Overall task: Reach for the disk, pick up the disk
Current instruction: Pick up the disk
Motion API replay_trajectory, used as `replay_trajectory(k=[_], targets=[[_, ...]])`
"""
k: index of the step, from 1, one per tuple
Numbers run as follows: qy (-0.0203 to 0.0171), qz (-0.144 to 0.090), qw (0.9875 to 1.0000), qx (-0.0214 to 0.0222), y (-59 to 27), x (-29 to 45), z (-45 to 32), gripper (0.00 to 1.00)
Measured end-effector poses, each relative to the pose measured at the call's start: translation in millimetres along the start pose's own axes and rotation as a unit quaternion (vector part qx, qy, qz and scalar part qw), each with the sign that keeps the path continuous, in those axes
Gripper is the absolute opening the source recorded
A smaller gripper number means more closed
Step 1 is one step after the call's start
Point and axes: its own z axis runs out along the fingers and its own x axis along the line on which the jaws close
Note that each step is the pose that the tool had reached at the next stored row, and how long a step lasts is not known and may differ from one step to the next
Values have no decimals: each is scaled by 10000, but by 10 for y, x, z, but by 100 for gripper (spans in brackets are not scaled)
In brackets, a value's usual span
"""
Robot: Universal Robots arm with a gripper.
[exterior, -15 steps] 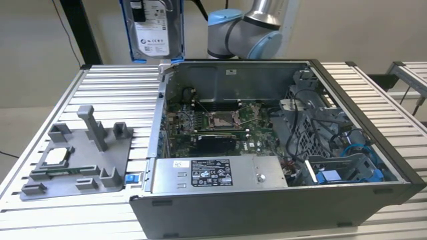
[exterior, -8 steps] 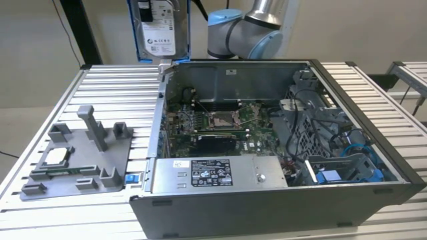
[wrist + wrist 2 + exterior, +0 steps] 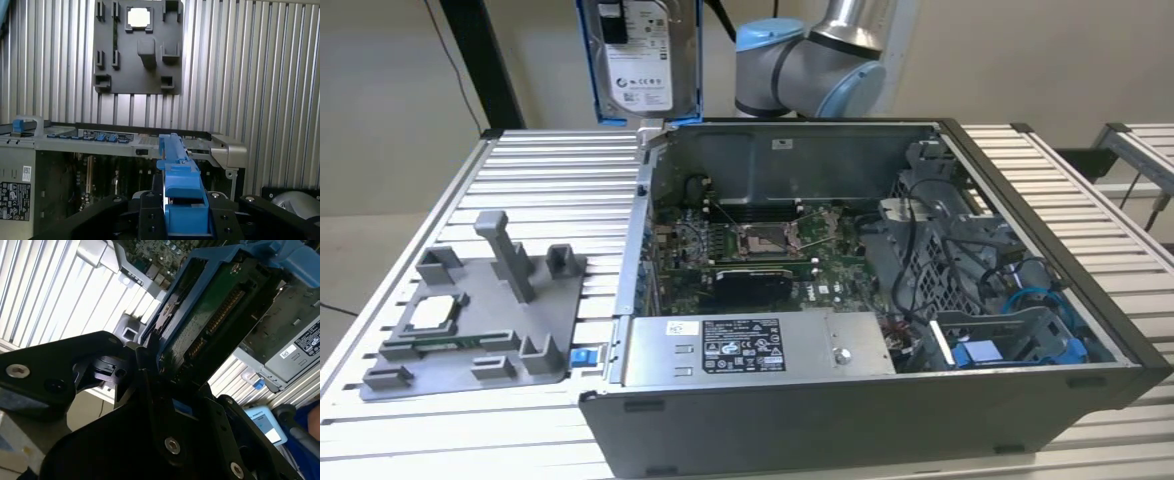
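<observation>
Disk (image 3: 640, 60) off the table, hanging upright in the air above the rear corner of the open computer case (image 3: 854, 420), toward the exterior view's left. White label faces the exterior camera.

Gripper (image 3: 185, 202) clamped on the disk's blue rail, black fingers (image 3: 150, 205) pressed on either side. Second wrist view: green circuit-board side of the disk (image 3: 215, 305) stands up out of the gripper (image 3: 155, 365).

Grey fixture plate (image 3: 480, 330) lies on the slatted table (image 3: 547, 170) beside the case, with a small square CPU chip (image 3: 434, 312) seated on it.

Robot arm (image 3: 814, 60) behind the case.
</observation>
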Motion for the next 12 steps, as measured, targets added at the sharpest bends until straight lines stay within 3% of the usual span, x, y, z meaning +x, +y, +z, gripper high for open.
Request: replay_trajectory(k=[4,12], targets=[[-1,0,10000,1,-35,1,0,0],[0,0,10000,-4,-227,10,-3,0]])
